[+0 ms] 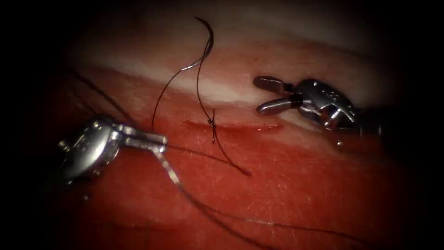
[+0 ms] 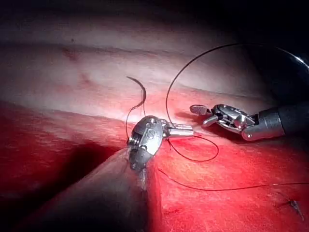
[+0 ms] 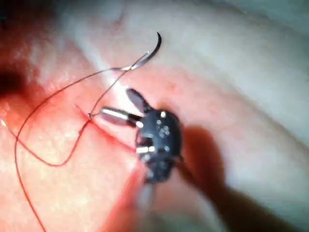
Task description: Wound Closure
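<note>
Left tool, jaws closed on the thread in the endoscope view, sits left of a knot on the still-gaping cut; right tool gapes empty. From the left wrist, the needle lies free on the tissue. From the right wrist, loose thread loops crowd the cut.

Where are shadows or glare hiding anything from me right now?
Endoscope view: dark edges; glare on the left tool, jaws shut on the thread; right tool open, empty, well lit; needle lies free on the tissue above the cut, lit. Left wrist view: shaft's shadow darkens tissue beside it. Right wrist view: right tool's shadow falls away from the cut.
</note>
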